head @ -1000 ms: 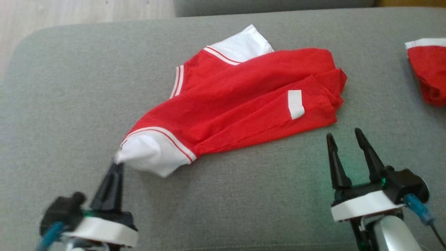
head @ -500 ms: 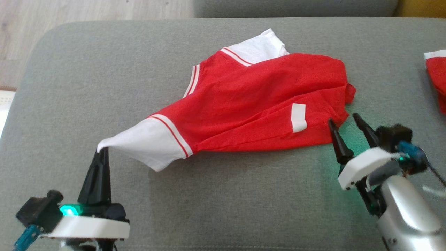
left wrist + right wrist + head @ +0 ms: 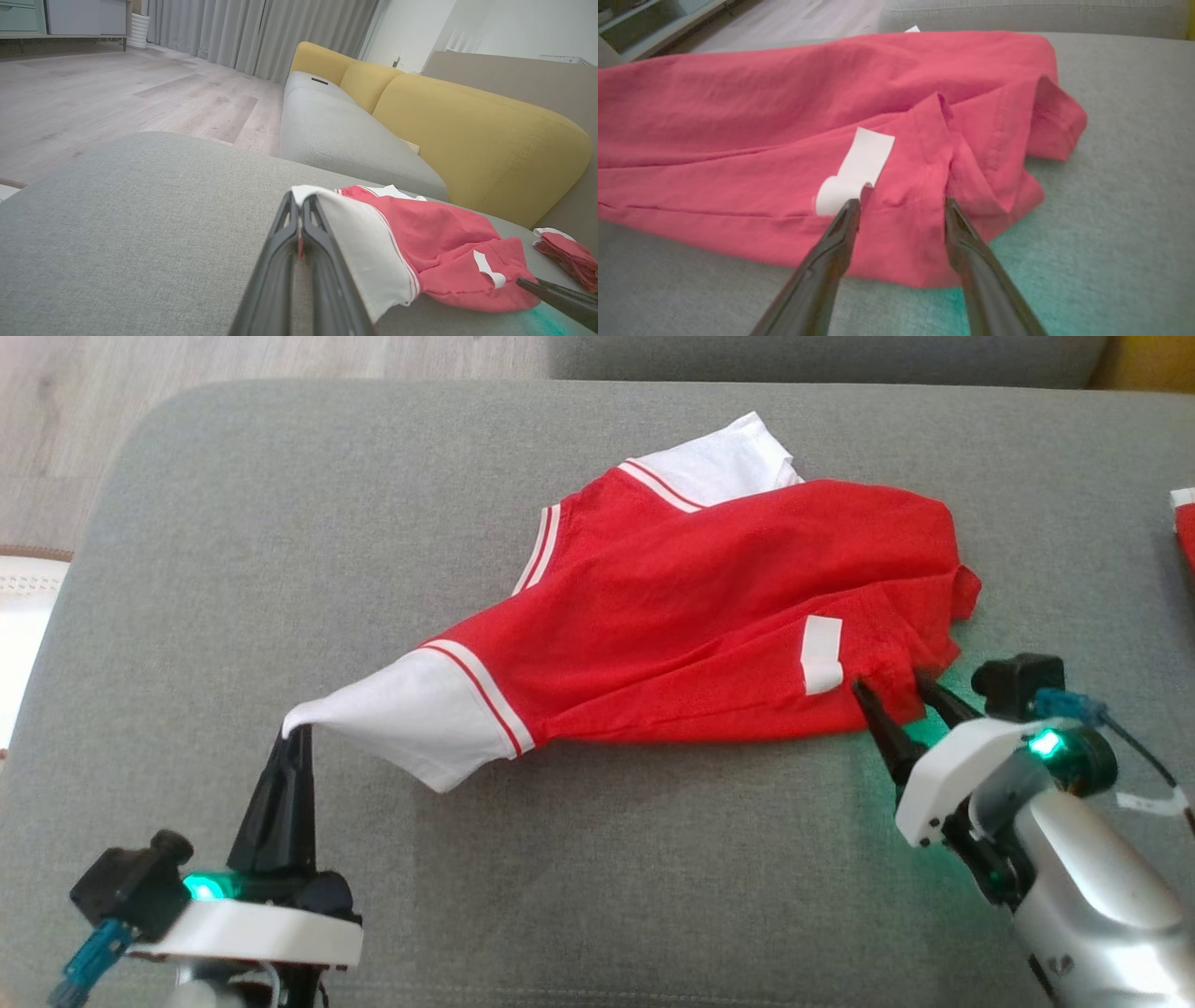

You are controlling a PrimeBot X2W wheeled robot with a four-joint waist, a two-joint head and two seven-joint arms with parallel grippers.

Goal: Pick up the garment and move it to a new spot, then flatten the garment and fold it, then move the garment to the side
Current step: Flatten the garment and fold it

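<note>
Now the red garment point(image 3: 709, 607) lies crumpled across the middle of the grey cushion point(image 3: 280, 523), not yet flat. Its body is doubled over itself in long creases, with one white sleeve point(image 3: 401, 719) drawn out toward the robot's left and the other poking out at the far side. The left gripper point(image 3: 297, 737) is clenched on the very tip of the near sleeve, holding it up in a small peak.

The change is on the other side. A second ago the right gripper point(image 3: 901, 695) stood over bare cushion, apart from the cloth, and half a second ago it was at the hem. Now its two fingers, spread wide and holding nothing, straddle the bunched red hem just beside the white label point(image 3: 822, 653), with their tips at the fabric. The head camera has shifted a little too, so the garment's drift across the picture is not its own.

My reading is that the second hold is about to be made. With both ends held, the garment could be stretched flat or carried. The risk is pinching several layers at that rumpled corner, which would keep the crease in. Another red piece point(image 3: 1184, 523) lies well apart at the cushion's right edge.
</note>
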